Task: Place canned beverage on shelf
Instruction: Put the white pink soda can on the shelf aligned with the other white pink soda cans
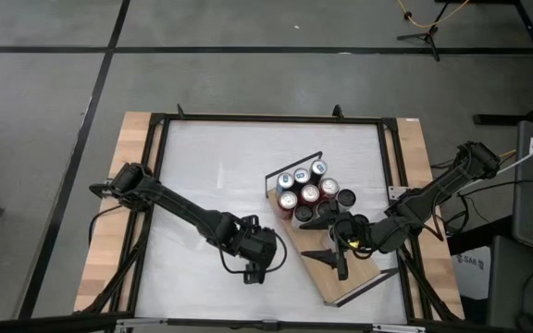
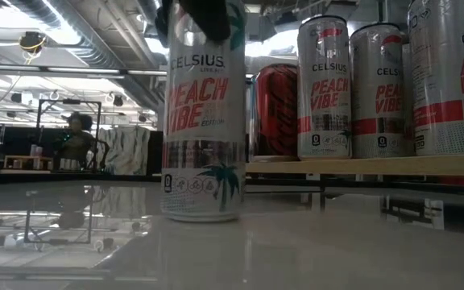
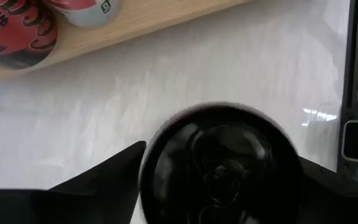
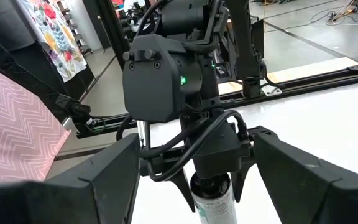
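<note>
1 shelf, roughly 9 cans on it, 1 can apart, 2 arms.

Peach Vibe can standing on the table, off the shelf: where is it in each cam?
Low: the can stands left of centre, in front of the shelf.
High: mostly hidden under the left gripper, just left of the shelf.
Left wrist: its dark top fills the bottom centre.
Right wrist: bottom centre, under the left arm's wrist.
Shared landmark: the shelf's wood edge (high, low, left wrist).
</note>
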`<state>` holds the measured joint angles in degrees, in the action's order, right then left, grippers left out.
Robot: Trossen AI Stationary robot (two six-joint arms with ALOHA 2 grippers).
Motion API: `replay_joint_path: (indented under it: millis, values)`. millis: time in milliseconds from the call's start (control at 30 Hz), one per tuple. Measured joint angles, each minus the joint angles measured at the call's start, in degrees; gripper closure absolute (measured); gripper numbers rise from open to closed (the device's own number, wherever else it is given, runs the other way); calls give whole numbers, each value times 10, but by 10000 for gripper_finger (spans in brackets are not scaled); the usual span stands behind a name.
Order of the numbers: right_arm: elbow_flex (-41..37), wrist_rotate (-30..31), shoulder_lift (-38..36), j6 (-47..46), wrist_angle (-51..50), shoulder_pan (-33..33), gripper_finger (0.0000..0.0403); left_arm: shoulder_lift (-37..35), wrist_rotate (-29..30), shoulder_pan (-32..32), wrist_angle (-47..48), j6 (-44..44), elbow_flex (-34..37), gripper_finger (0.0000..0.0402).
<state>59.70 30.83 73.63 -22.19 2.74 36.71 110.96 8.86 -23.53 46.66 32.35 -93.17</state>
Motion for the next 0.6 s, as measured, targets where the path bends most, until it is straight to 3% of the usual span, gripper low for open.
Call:
replay_joint_path:
  millis: [600]
  values:
    - [0, 0, 0, 0, 0, 0, 97, 0, 0, 2, -1, 1, 0, 97]
